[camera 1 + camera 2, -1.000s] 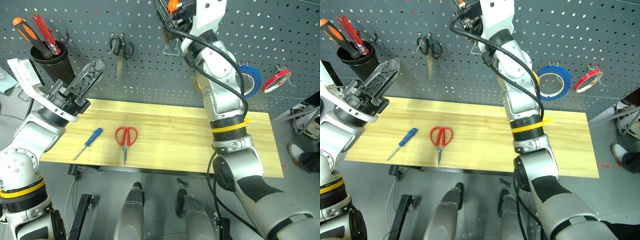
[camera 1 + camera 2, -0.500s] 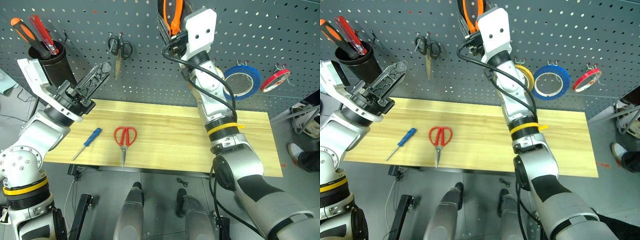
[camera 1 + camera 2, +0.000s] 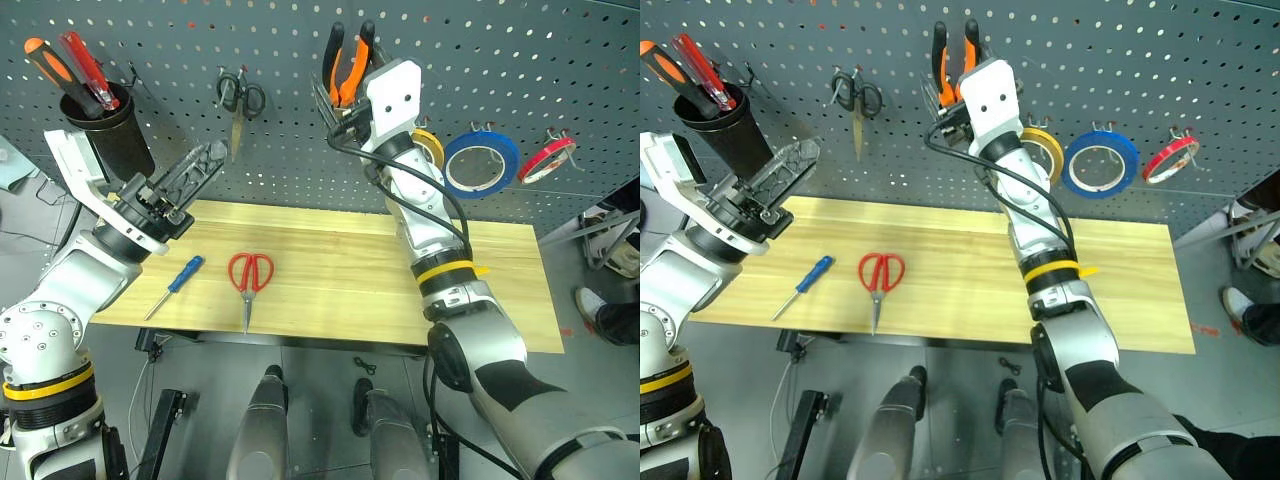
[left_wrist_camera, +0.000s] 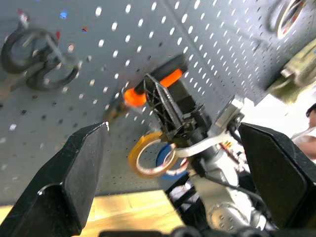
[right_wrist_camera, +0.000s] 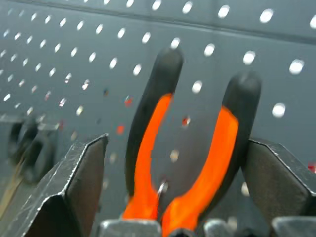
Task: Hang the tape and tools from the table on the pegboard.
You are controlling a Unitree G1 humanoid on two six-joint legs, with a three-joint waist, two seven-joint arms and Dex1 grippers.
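The orange-and-black pliers (image 3: 348,62) hang handles-up on the dark grey pegboard (image 3: 560,60). My right gripper (image 5: 177,140) sits just below them, open, one finger on each side of the handles. The tan-yellow tape (image 3: 1042,150) hangs on the board beside my right arm, which hides part of it. On the wooden table (image 3: 340,255) lie the blue-handled screwdriver (image 3: 180,282) and the red-handled scissors (image 3: 250,275). My left gripper (image 3: 205,160) hovers open and empty above the table's left end, pointing at the board.
A black cup (image 3: 112,135) with an orange and a red screwdriver hangs at the board's left. Small black scissors (image 3: 240,95) hang beside it. A wide blue roll (image 3: 482,163) and a small red roll (image 3: 552,160) hang at the right.
My right arm has come down along the board with the pliers, and its fingers have spread apart around the handles. The yellow tape has come into sight. The left arm has barely moved.
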